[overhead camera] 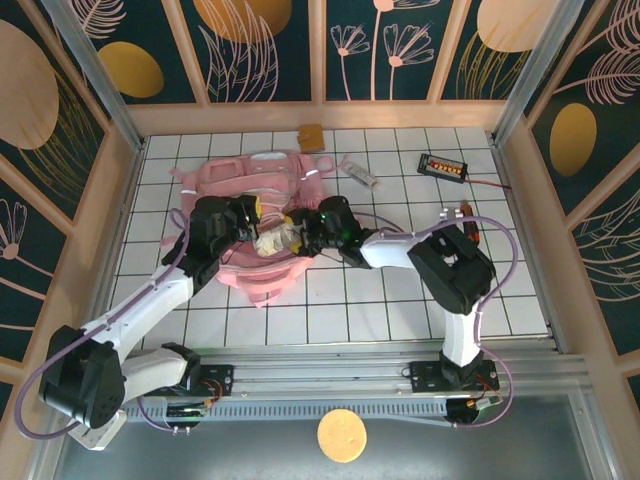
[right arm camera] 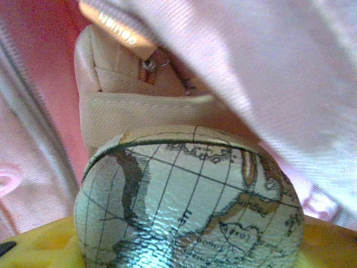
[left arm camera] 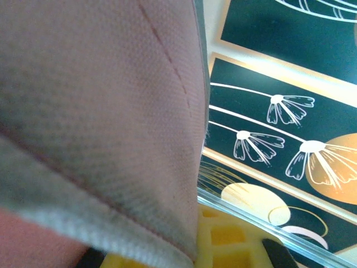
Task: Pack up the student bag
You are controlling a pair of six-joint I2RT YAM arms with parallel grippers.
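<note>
Entry: packing, mid-task.

The student bag (overhead camera: 262,180) lies flat on the table's left half, its top toward the far edge. Both my claws meet over its middle.

Left claw (overhead camera: 250,212): jaws fully closed. In the left wrist view the pink weave (left arm camera: 100,100) hangs across the left part of the lens and its hem runs down over my yellow fingers (left arm camera: 223,240). I judge that I am pinching a fold of the bag to hold the mouth up. The pinch point itself is hidden.

Right claw (overhead camera: 305,228): jaws part-way apart, clamped on a map-print case (overhead camera: 272,240). In the right wrist view the case (right arm camera: 189,201) sits between my yellow fingers (right arm camera: 33,248), with bag cloth (right arm camera: 268,67) arching over it and a beige fabric item (right arm camera: 139,117) touching it just behind. I cannot tell what that item is.

Progress: the case is at the opening and, as I judge it, partly under the flap, but not released. That leaves pushing it deeper and letting go.

Loose near the far edge: a brown pad (overhead camera: 311,136), a white stick-like item (overhead camera: 358,172) and a black gadget (overhead camera: 443,165). I cannot say whether they belong in the bag. Zips are not readable.
</note>
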